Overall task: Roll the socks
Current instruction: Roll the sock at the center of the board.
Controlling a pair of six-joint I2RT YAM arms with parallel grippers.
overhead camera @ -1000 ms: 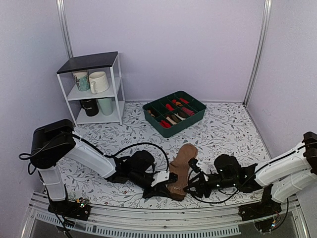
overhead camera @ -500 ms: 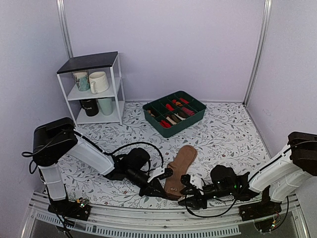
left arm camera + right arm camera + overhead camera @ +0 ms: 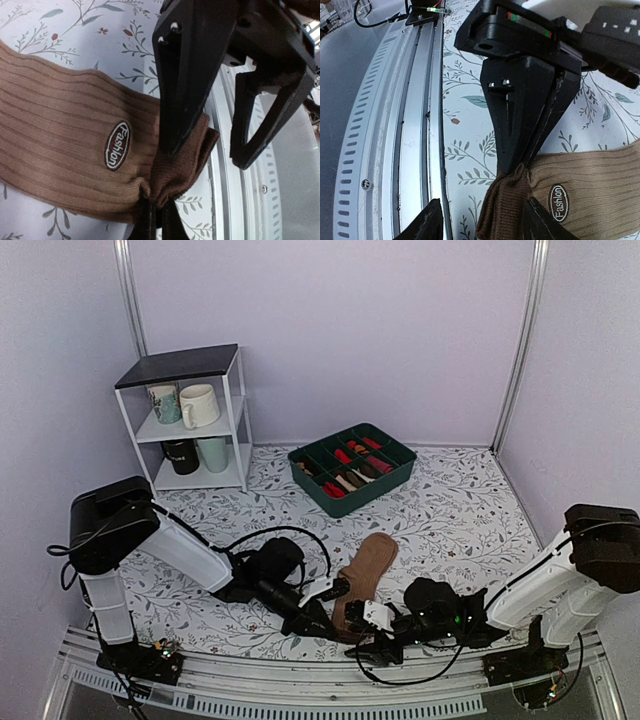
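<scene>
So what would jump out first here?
The tan socks lie flat at the near edge of the table. The left gripper has its jaws pinched shut on the dark cuff; the right gripper has its jaws open at that same end. A green tray of rolled socks sits behind.

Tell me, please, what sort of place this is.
Likely a robot test booth staged like a home: plain lilac walls, a shelf of mugs and a green tray of rolled socks.

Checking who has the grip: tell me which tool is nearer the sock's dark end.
Left. The left tool is shut on the sock's dark end, pinching it; the right tool is open, its fingers straddling that end.
</scene>
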